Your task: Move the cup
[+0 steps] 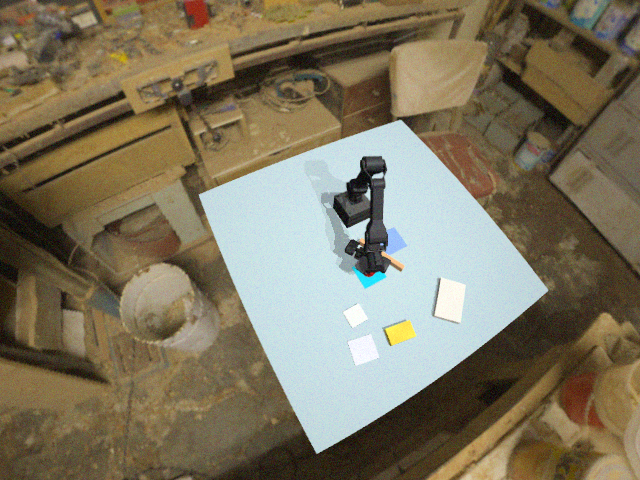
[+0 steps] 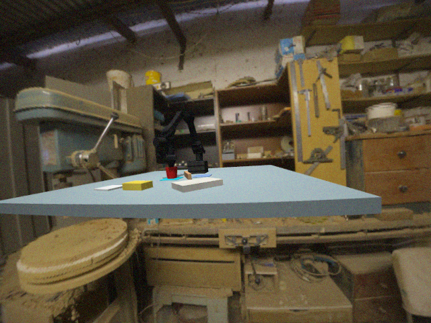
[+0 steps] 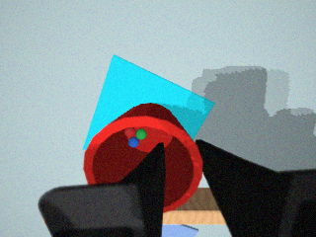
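Observation:
The red cup (image 1: pixel 370 274) (image 2: pixel 171 172) (image 3: pixel 140 122) stands upright on the cyan pad (image 1: pixel 368 283) (image 2: pixel 163 180) (image 3: pixel 120 84). A green marble (image 3: pixel 141 134), a blue marble (image 3: pixel 133 142) and a red marble (image 3: pixel 129 132) lie inside it. My gripper (image 2: pixel 171 163) (image 3: pixel 179 146) is partly open at the cup's rim. One finger is inside the cup and the other outside, with gaps to the wall between them. The blue pad (image 1: pixel 396 241) (image 2: pixel 204 175) (image 3: pixel 178 231) has no cup on it.
A wooden bar (image 1: pixel 393 261) (image 2: pixel 188 175) (image 3: pixel 190 217) lies between the pads. A white box (image 1: pixel 449 300) (image 2: pixel 198 184), a yellow block (image 1: pixel 400 332) (image 2: pixel 137 185) and two flat white squares (image 1: pixel 355 315) (image 1: pixel 363 349) lie farther from the arm's base.

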